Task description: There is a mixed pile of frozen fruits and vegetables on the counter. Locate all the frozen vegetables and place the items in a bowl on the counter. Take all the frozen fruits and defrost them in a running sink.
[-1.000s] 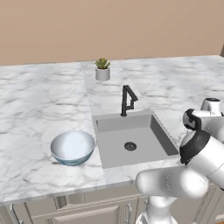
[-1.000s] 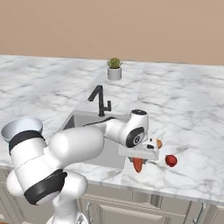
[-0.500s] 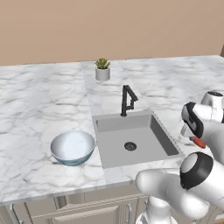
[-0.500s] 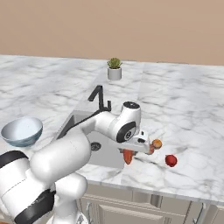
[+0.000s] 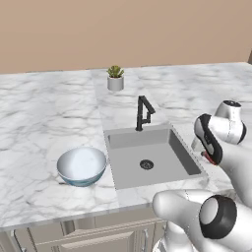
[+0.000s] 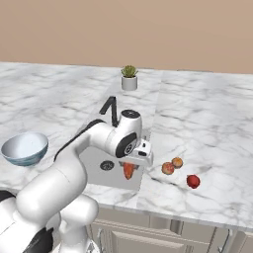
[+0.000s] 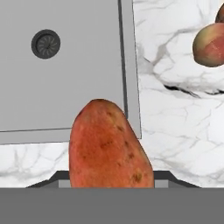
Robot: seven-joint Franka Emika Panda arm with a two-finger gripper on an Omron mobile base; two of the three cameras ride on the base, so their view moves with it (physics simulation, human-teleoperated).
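Carrying orange-red vegetable [image 6: 128, 170] in closed gripper [image 6: 129, 167] above sink [image 5: 147, 162] edge. Advised: travel level across sink, lower over bowl [image 5: 81, 166], release inside rim, avoiding faucet [image 5: 143, 112].

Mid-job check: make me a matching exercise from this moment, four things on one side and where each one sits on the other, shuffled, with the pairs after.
Things:
1. orange-red oblong vegetable lump
2. glossy pale blue-white bowl
3. dark red round lump
4. small white pot with a green plant

Places:
A. on the marble counter, right of the two orange-peach balls
B. at the back of the counter, behind the black faucet
C. held in the gripper at the right edge of the grey sink
D. on the counter left of the sink

Pairs: 1-C, 2-D, 3-A, 4-B
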